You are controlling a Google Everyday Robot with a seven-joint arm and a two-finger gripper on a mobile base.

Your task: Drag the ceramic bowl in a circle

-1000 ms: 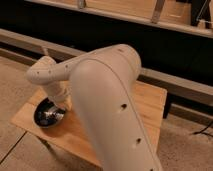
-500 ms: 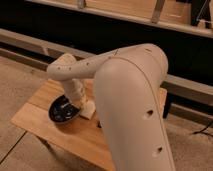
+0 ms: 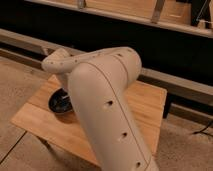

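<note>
The ceramic bowl (image 3: 58, 103), dark and glossy, is held in the air over the left part of the wooden table (image 3: 145, 107). Its right side is hidden behind my large cream arm (image 3: 107, 110), which fills the foreground. From the wrist (image 3: 57, 64) my gripper (image 3: 66, 93) reaches down to the bowl's inner right part and is mostly covered by the arm. It is shut. It grips the rim.
The small light wooden table stands on a speckled floor (image 3: 20, 85). A long low ledge (image 3: 175, 82) runs behind it, in front of a dark wall. The table's front left edge (image 3: 35, 131) is close to the bowl.
The bowl moved to the right in the air over the table, then curved back left and farther from the front edge. The arm's elbow swung right, then back left in the view.
</note>
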